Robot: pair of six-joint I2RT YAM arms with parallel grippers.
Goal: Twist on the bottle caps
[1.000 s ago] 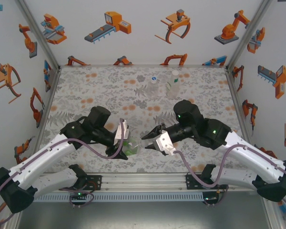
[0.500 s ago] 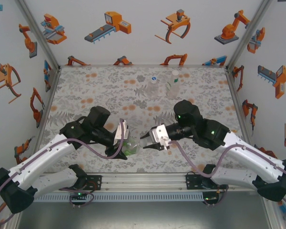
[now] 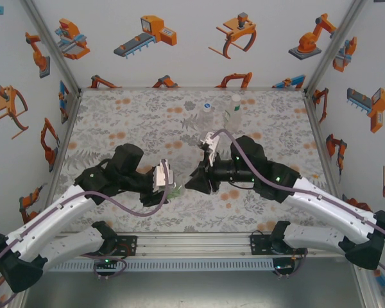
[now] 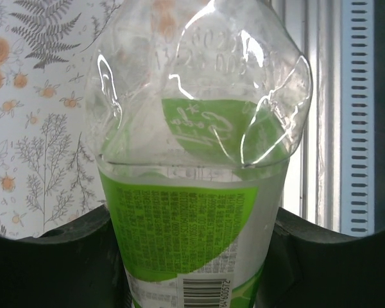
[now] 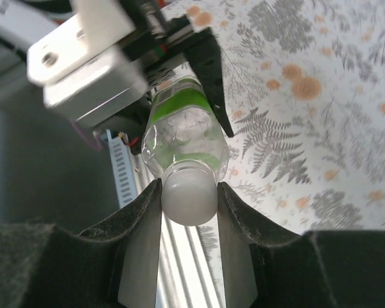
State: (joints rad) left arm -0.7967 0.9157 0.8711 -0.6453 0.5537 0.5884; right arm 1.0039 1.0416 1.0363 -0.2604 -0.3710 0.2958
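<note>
A clear bottle (image 4: 199, 160) with a green label is clamped by its body between the black fingers (image 4: 64, 263) of my left gripper (image 4: 192, 250), which is shut on it. In the top view this bottle (image 3: 176, 190) is held well above the table's front middle by the left gripper (image 3: 169, 186), neck pointing right. My right gripper (image 5: 189, 199) is shut on the white bottle cap (image 5: 189, 192), which sits on the bottle's neck (image 5: 183, 138). Seen from above, the right gripper (image 3: 196, 181) meets the bottle end-on.
Two more clear bottles (image 3: 206, 114) (image 3: 233, 110) stand upright at the back middle of the flowered table (image 3: 128, 122), one with a blue top, one with a white top. The metal rail (image 3: 192, 242) at the table's front edge lies in front of the held bottle. Walls enclose the left, right and back.
The right wrist has rolled over by a large turn while staying on the cap, its cable now arching over the top. The left gripper and bottle shifted slightly.
</note>
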